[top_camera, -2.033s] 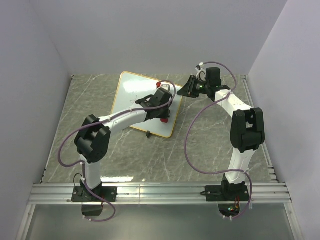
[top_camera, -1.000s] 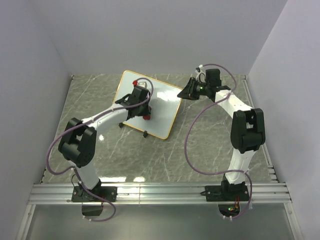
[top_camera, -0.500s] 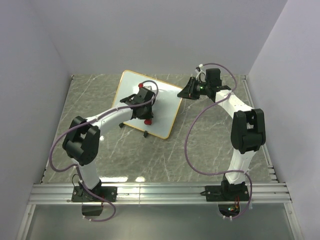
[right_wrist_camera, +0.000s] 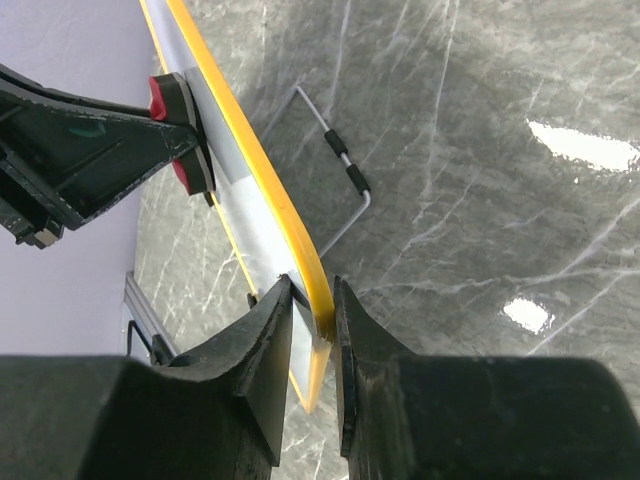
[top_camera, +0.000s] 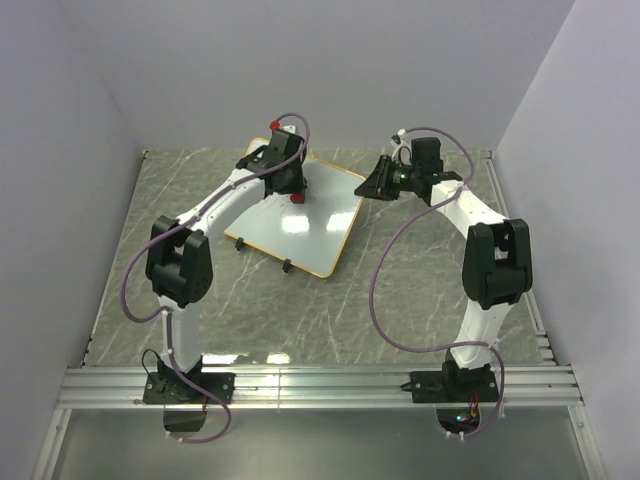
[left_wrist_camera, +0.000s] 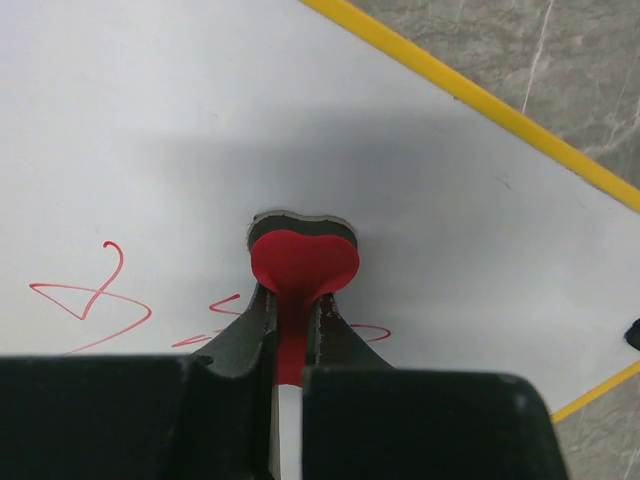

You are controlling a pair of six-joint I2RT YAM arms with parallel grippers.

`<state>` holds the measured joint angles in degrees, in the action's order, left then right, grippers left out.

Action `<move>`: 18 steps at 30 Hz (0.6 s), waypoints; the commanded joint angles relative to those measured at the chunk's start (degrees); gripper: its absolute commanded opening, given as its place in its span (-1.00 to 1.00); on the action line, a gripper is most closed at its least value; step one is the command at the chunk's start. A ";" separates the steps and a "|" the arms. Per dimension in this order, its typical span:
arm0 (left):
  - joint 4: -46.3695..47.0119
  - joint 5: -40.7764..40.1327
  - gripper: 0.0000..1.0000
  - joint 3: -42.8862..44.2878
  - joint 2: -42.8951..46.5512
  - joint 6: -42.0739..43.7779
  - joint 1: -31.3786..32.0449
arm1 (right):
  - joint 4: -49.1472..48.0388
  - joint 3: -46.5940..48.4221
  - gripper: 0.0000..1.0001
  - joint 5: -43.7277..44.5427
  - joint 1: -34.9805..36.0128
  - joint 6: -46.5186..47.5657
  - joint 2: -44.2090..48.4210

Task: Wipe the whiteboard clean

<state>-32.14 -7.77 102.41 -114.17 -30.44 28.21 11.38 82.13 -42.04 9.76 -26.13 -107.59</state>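
Observation:
The whiteboard [top_camera: 310,225] lies tilted on the table, white with a yellow rim and two black clips on its near edge. My left gripper [top_camera: 290,190] is shut on the red eraser [left_wrist_camera: 302,262] and presses it on the board [left_wrist_camera: 300,120] in its far half. Red pen marks [left_wrist_camera: 95,305] show beside the fingers in the left wrist view. My right gripper [top_camera: 372,182] is shut on the board's right corner; its jaws clamp the yellow rim [right_wrist_camera: 262,190]. The eraser also shows in the right wrist view [right_wrist_camera: 182,135].
A wire stand [right_wrist_camera: 335,170] under the board rests on the grey marble table [top_camera: 420,280]. Pale walls close in the table on three sides. An aluminium rail [top_camera: 320,385] runs along the near edge.
My left gripper has swept the eraser across the board from its right near part into its far half. The board has turned slightly. The right arm has hardly moved.

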 commanded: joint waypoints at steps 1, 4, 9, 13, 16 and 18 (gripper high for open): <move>1.64 2.40 -0.99 1.04 -1.41 0.55 1.14 | 1.54 -0.65 -1.00 2.31 0.70 1.34 2.04; 4.01 3.28 -1.00 -2.47 0.00 0.47 3.25 | 1.46 -0.56 -1.00 2.32 0.70 1.43 2.03; 3.93 3.03 -1.00 -4.68 0.26 0.55 8.61 | 0.93 -1.09 -1.00 2.23 0.61 1.08 1.68; 3.40 2.06 -1.00 -7.82 1.75 -0.76 11.96 | 1.28 -1.00 -1.00 2.40 0.70 1.34 1.94; 4.54 -0.22 -0.99 -12.74 4.39 -2.08 11.61 | 1.46 -1.09 -1.00 2.49 0.70 1.70 2.03; 4.63 -1.37 -0.99 -14.51 5.35 -2.52 10.65 | 1.37 -1.44 -1.00 2.58 0.70 1.61 2.12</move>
<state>-26.59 -7.44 91.42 -110.45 -31.33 41.25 12.12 81.93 -41.82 9.72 -25.61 -107.59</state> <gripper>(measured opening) 0.081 0.265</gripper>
